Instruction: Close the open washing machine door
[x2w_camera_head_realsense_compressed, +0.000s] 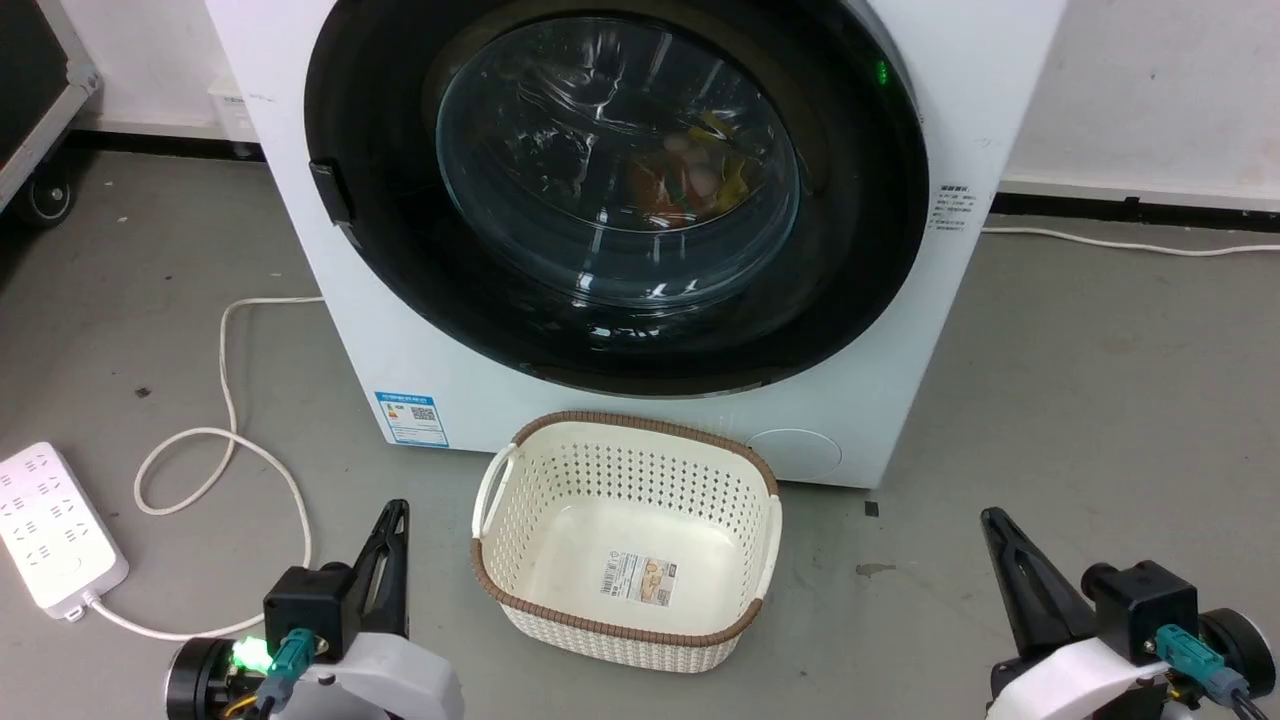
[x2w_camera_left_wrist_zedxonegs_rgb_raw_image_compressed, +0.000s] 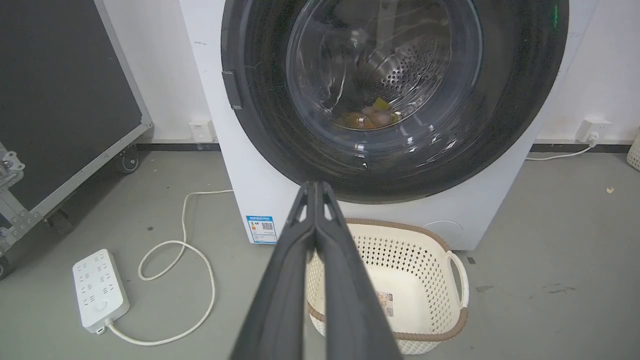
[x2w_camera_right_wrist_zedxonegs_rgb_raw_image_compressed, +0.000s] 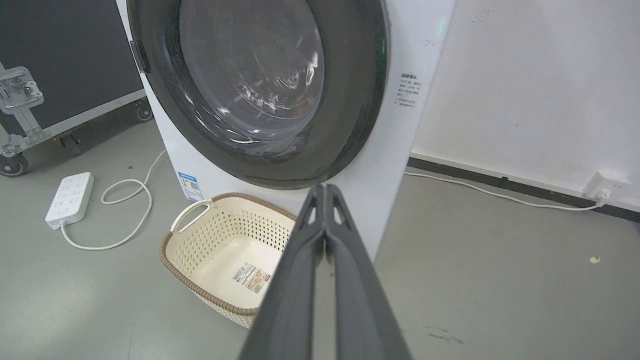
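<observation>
Before the washing machine door (x2w_camera_head_realsense_compressed: 620, 190), left pincer (x2w_camera_head_realsense_compressed: 398, 510), right pincer (x2w_camera_head_realsense_compressed: 990, 518), held low; both pressed together

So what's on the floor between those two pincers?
In the head view, a cream basket with a brown rim sits between the left pincer and right pincer.

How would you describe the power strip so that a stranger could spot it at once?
Start at the white washing machine. On the grey floor to its left lies a flat white power strip. Unlike the cream basket nearby, it has rows of sockets and a looping white cable.
</observation>
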